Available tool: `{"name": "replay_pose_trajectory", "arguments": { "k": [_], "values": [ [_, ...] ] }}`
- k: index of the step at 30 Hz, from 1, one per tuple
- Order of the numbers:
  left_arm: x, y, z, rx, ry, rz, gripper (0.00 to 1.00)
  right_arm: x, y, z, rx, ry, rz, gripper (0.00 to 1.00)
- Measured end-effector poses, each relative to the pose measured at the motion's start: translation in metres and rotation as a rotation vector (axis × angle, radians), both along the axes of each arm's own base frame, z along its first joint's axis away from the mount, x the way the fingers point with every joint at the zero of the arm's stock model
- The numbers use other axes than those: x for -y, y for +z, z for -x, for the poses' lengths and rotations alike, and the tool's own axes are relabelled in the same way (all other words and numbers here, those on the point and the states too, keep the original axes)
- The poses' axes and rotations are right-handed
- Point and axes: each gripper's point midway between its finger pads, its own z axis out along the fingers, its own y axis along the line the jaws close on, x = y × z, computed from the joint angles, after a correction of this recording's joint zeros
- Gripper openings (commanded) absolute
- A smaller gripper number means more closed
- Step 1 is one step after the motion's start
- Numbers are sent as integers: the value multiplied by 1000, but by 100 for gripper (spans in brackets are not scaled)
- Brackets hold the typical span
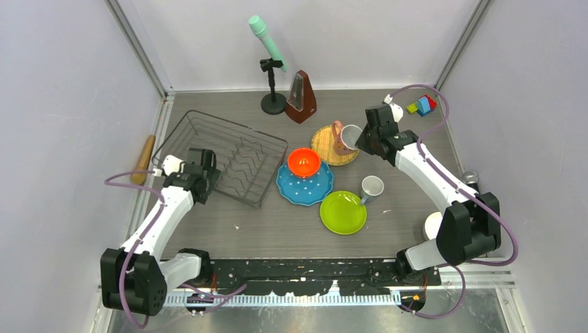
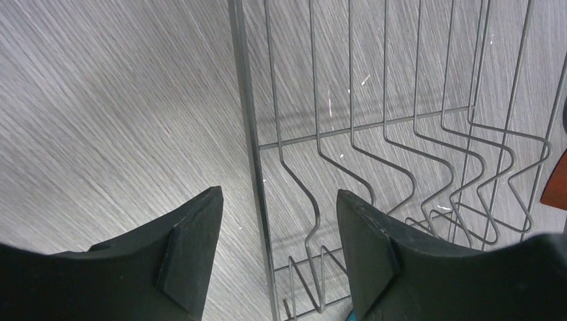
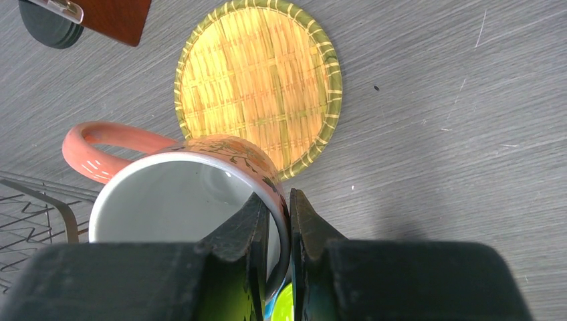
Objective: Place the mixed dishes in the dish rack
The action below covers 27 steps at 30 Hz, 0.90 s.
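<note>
Grey wood-grain tabletop, pale lilac walls all round. Nearest in, tucked by the right arm's base: white bowl [image 1: 433, 223], half hidden. Next out, lime-green plate [image 1: 342, 212] with small grey mug [image 1: 372, 187] just beside its far right edge, both down on the table. Then blue white-dotted scalloped plate [image 1: 305, 186] carrying orange bowl [image 1: 304, 161], just right of dish rack [image 1: 236, 159], with no dish in there yet, far as visible. Left gripper [image 2: 277, 200] moving over the rack's near rim, jaws well apart either side of the rim wire, gripping nothing. Further back, yellow woven-look plate [image 3: 257, 73] lying bare, and over its right side pinkish-tan mug [image 3: 180, 194], pinched at the rim by right gripper [image 3: 277, 207], one finger inside the wall, one outside, nearly closed. Seems lifted and tipped, mouth toward the wrist cam, though hard to swear to any gap underneath. So, by the look of it: first dish picked up, carry to the rack up next. Calls for a sweep left with enough height over the orange bowl, then a gentle set-down between the prongs, handle clear of the wires. Probably worth pulling the left arm aside first. Way at the back: brown metronome [image 1: 301, 98] and black microphone stand [image 1: 272, 97], not part of the job.
</note>
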Motion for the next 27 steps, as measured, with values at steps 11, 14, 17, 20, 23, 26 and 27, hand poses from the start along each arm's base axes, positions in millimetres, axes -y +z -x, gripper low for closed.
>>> {"name": "replay_pose_trajectory", "arguments": {
  "k": [11, 14, 17, 20, 23, 26, 27],
  "values": [
    [-7, 16, 11, -37, -78, -69, 32, 4, -6, 10, -26, 1, 15, 0],
    [-1, 11, 13, -59, -106, -46, 5, 5, -4, 13, -22, 1, 15, 0],
    [4, 9, 13, -64, -105, -15, 0, 6, 1, 14, -9, 1, 12, 0],
    [2, 10, 13, -51, -55, 17, 0, 6, 5, 15, 3, 2, 7, 0],
    [5, 9, 18, -12, -9, 66, 0, 7, 6, 18, 7, 2, 5, 0],
    [10, 9, 21, 77, 43, 135, 0, 8, 2, 20, -4, 3, 8, 0],
    [12, 8, 21, 117, 56, 162, 0, 8, 0, 21, -8, 3, 10, 0]
  ]
}}
